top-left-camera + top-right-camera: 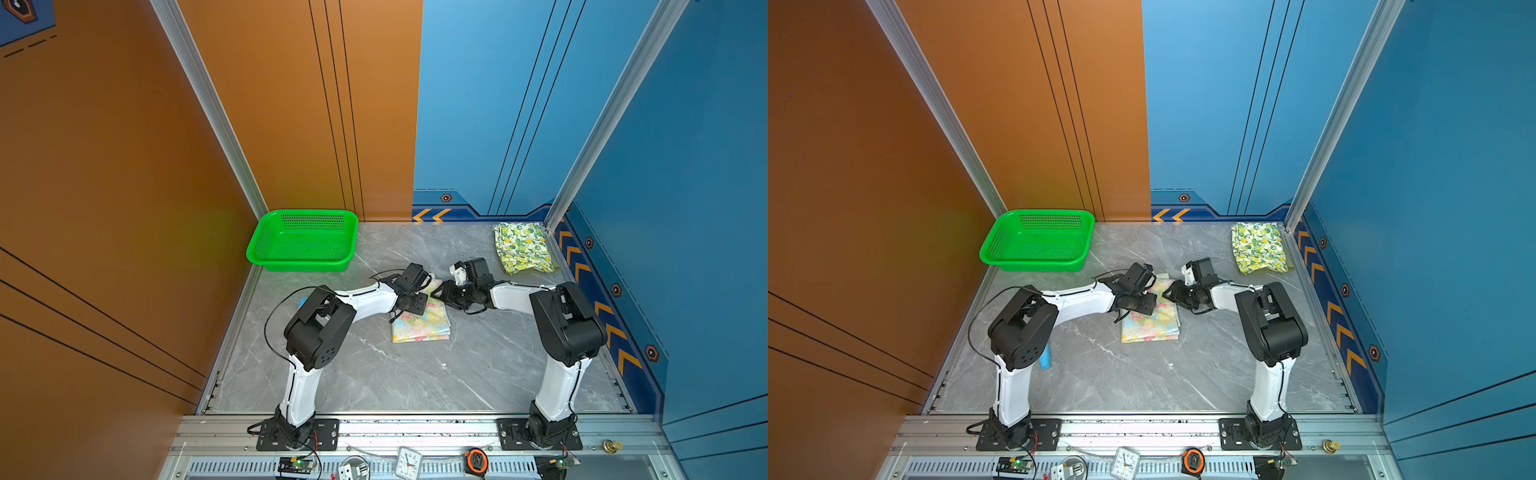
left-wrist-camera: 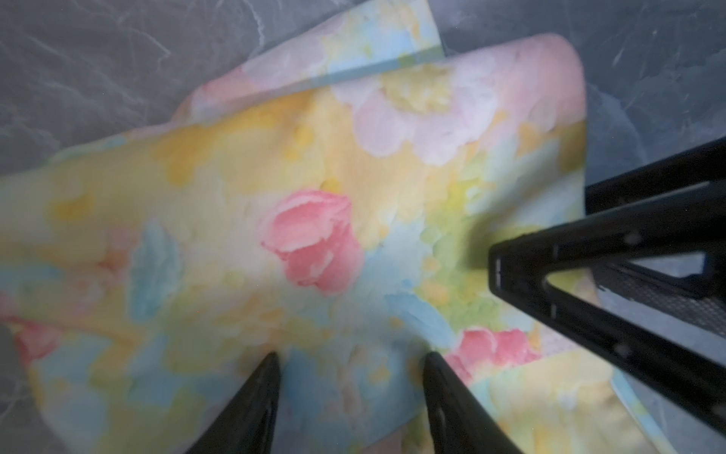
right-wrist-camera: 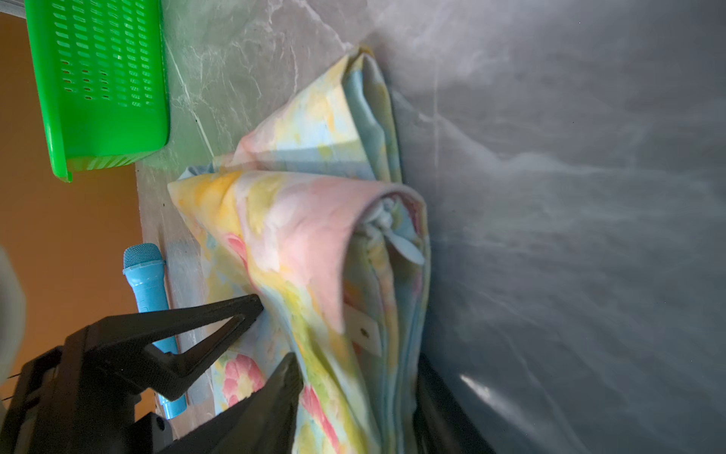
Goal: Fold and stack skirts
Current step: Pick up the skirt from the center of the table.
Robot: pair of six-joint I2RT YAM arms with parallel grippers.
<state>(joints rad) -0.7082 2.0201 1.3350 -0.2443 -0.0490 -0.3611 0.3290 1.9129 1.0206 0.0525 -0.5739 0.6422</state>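
Both top views are bright, evenly lit and sharp, with faint shadows and wall lines [image 1: 327,104] leaning outward. The left wrist view blurs the pastel skirt [image 2: 314,236]. The right wrist view shows a hazy tabletop [image 3: 589,236] with a small glare streak.

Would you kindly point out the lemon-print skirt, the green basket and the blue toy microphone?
lemon-print skirt [image 1: 521,248], in a top view, middle of the folded cloth.
green basket [image 1: 1034,265], in a top view, its near wall.
blue toy microphone [image 3: 147,287], right wrist view, upper handle below the head.
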